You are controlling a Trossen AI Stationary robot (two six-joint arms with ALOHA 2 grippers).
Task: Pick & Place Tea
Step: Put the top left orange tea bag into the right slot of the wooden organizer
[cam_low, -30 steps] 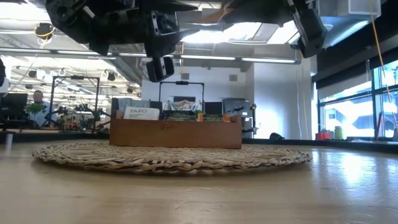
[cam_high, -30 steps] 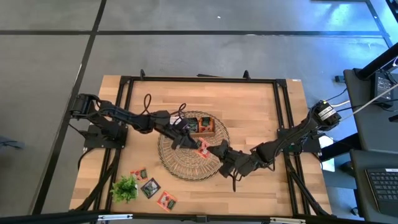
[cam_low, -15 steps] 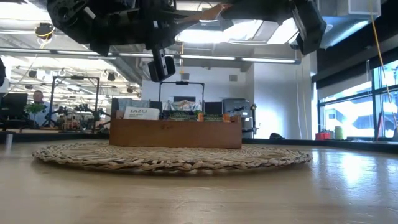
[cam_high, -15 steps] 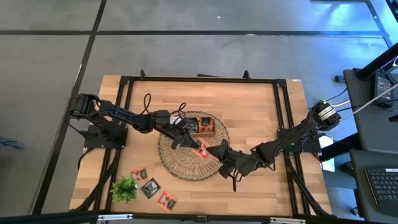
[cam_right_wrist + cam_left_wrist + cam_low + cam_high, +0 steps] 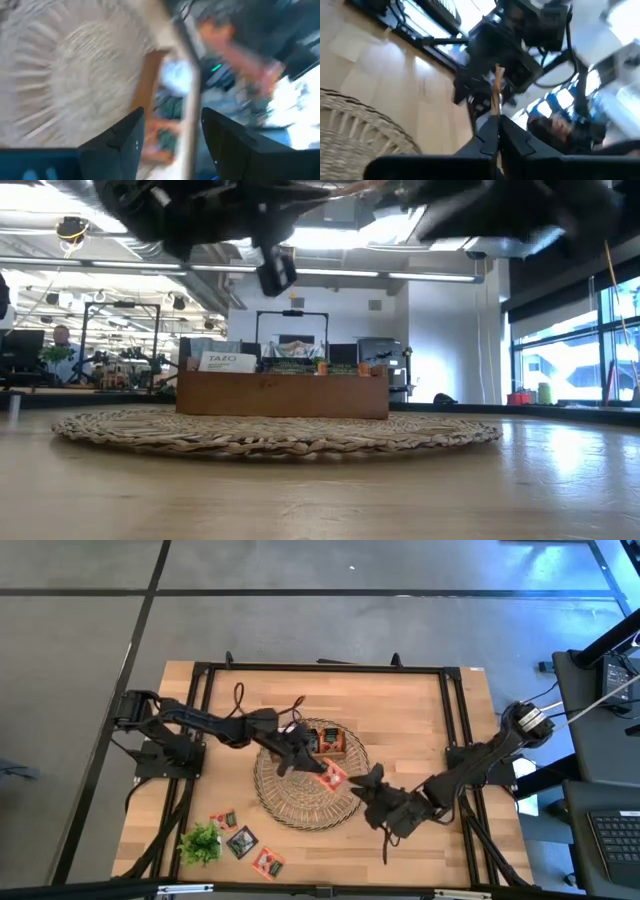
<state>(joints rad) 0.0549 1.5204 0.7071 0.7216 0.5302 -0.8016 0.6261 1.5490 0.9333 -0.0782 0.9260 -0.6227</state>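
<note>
Left gripper (image 5: 318, 768) pinches an orange tea sachet (image 5: 332, 777) edge-on above the wicker mat (image 5: 290, 802), at 5 o'clock from the wooden tray (image 5: 325, 743). My right gripper (image 5: 368, 783) stands spread, just clear of that sachet. "TAZO" reads on a white sachet (image 5: 222, 362) in the tray. Three sachets (image 5: 243, 840) lie at 7 o'clock beside the plant sprig (image 5: 200, 841).

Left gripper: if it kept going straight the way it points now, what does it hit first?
Probably the right gripper. The left gripper, shut on an orange tea sachet above the wicker mat, points at it in the left wrist view. Depth unclear.
</note>
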